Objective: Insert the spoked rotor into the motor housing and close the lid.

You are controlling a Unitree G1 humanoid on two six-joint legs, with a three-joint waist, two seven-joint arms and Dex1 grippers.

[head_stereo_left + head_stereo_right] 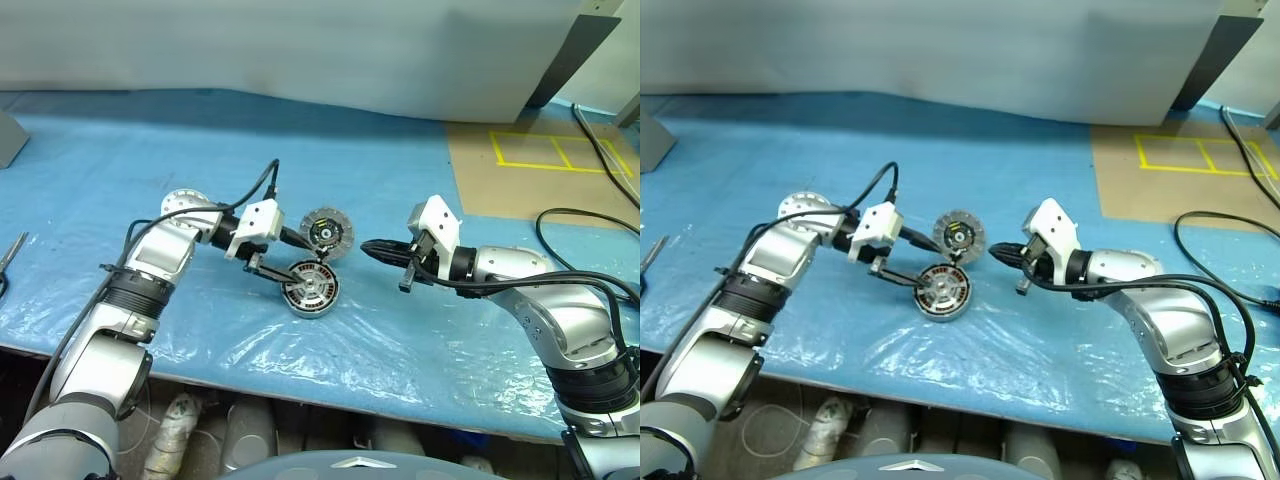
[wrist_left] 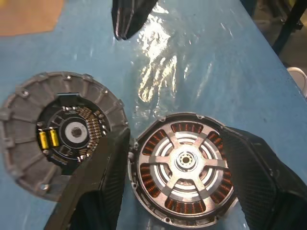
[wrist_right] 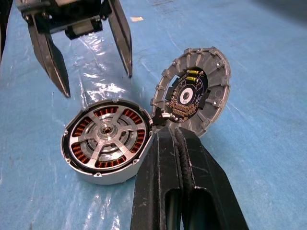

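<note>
The motor housing (image 1: pixel 310 288), a round grey puck with copper windings (image 2: pixel 158 139), lies flat on the blue sheet. The spoked rotor (image 2: pixel 184 165) sits inside it, its silver spokes over the windings. The lid (image 1: pixel 326 232), ribbed grey with a circuit board inside, stands tilted open at the housing's far edge. My left gripper (image 1: pixel 288 255) is open, with both fingers up in the air by the housing and clear of it. My right gripper (image 3: pixel 168 132) is shut and empty, its tips close to where the lid (image 3: pixel 216 76) meets the housing (image 3: pixel 110 177).
The table's front edge runs well in front of the housing. Black cables (image 1: pixel 590 215) lie at the right by a brown board with yellow tape (image 1: pixel 550 150). A thin metal tool (image 1: pixel 10 255) lies at the left edge.
</note>
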